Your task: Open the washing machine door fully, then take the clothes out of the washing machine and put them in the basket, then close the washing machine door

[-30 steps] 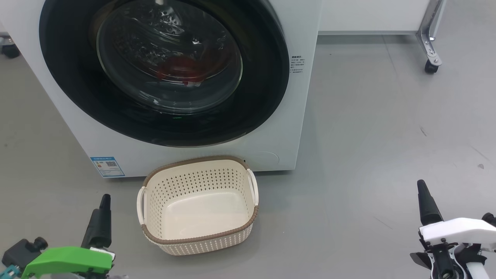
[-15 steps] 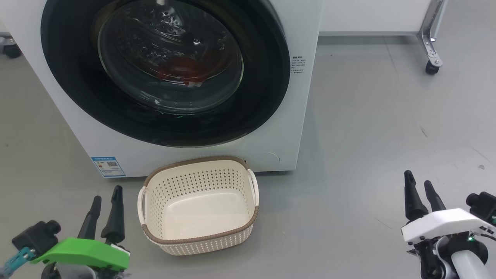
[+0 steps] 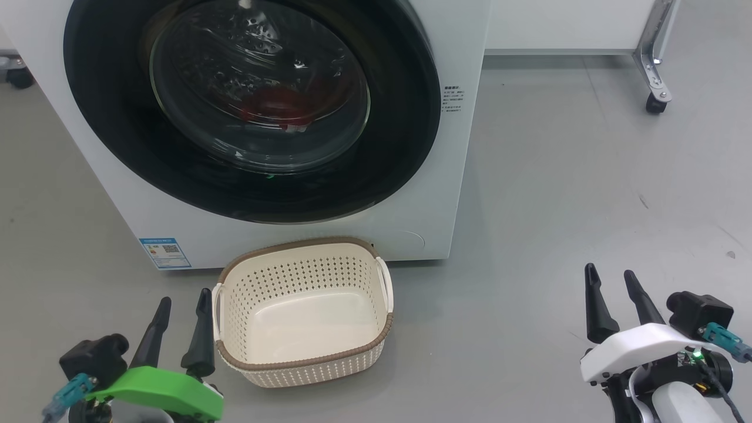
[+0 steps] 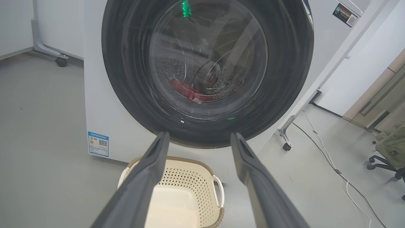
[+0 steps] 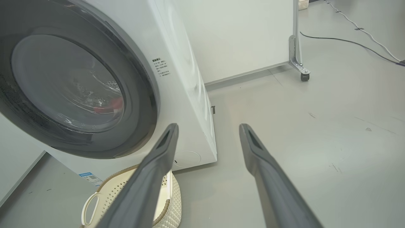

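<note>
Below the shut washing machine door [image 3: 399, 147] sits the basket [image 3: 302, 367], ready for clothes [image 3: 276, 106]. My left hand [image 3: 185, 295] and right hand [image 3: 608, 270] hang spread, empty.

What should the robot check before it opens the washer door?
1. Door open: not ok, it looks shut.
2. Clothes inside: ok, red shows through the door.
3. Basket ready: ok, empty, in front of the washer.
4. Left pincer free: ok, open, holding nothing.
5. Right pincer free: ok, open, holding nothing.
6. Which way the door swings: cannot tell.
</note>
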`<state>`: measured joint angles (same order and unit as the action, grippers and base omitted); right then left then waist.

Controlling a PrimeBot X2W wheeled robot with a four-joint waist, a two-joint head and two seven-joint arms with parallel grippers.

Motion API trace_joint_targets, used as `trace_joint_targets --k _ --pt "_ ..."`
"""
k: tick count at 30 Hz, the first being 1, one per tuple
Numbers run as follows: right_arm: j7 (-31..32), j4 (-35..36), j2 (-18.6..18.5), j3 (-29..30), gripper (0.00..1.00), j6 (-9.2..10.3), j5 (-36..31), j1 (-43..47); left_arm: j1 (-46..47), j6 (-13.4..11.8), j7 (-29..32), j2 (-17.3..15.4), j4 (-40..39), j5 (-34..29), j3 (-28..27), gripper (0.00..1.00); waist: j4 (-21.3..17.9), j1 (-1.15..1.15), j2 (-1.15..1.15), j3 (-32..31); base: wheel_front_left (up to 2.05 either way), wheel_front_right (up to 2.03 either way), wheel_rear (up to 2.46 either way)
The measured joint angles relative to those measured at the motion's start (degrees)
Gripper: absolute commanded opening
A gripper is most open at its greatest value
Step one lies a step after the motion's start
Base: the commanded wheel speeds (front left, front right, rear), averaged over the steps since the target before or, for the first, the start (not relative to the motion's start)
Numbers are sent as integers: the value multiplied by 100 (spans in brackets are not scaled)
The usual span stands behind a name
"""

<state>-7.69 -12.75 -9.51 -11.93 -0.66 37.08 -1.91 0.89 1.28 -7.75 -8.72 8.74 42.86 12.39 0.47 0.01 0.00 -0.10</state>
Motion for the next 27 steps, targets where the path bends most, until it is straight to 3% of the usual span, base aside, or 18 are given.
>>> trace_joint_targets --k 27 --pt "-533 5 101 -328 100 448 -1957 14 -55 -392 -450 58 163 -1550 432 100 21 0 0 -46 0 0 0"
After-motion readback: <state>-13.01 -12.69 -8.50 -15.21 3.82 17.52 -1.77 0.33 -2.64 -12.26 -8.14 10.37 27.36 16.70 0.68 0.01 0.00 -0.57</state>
